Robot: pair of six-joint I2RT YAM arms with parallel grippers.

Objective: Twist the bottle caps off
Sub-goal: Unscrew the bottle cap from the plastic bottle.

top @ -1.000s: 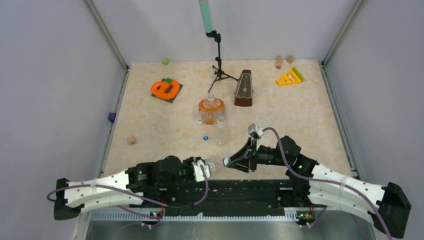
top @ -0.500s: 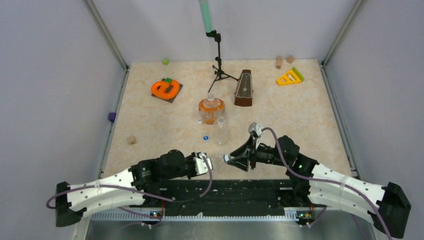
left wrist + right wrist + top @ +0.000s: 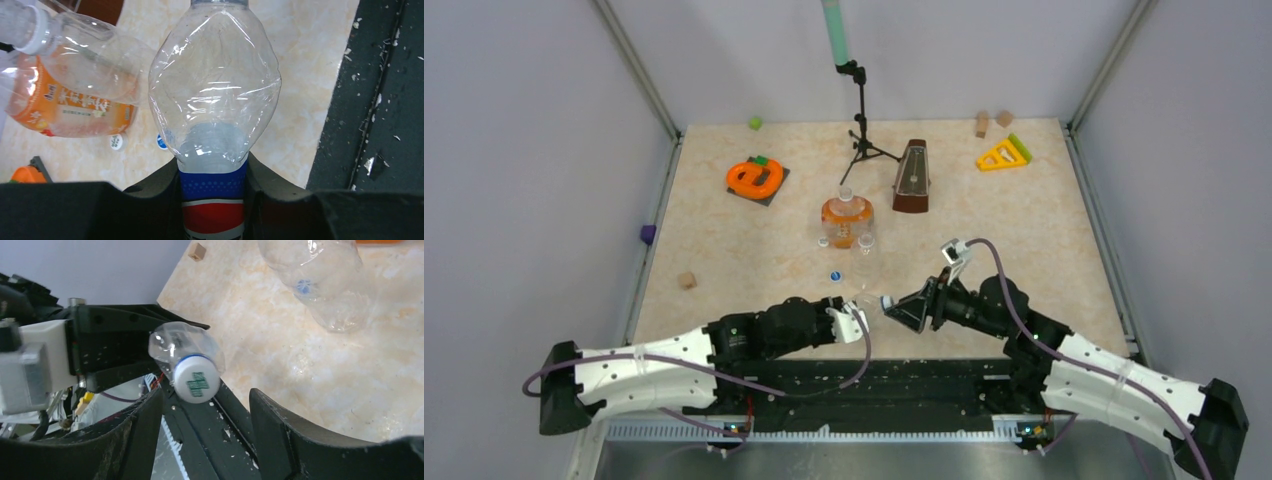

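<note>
— what's hard to make out?
— from above, the held bottle is clear and nearly lost between the two arms at the near edge of the table. in the left wrist view its neck is cut off at the top and its label at the bottom.
— the jaws?
— the left jaws are clamped on that bottle at the blue and red label. the right jaws stand apart, one on each side of its cap, not touching it.
— and that cap?
— white with a green cross, sitting on the bottle's mouth. whether it is loosened i can't tell.
— other caps?
— a blue cap lies loose on the table, near-left of the clear bottle. a white cap lies just beside the orange bottle.
— the surface?
— beige, marbled. a black rail runs along the near edge, flecked with white bits.
— the room?
— pale grey walls, metal posts at the far corners. a metronome and a thin black stand sit at the far side, and a wooden block lies to the left.
</note>
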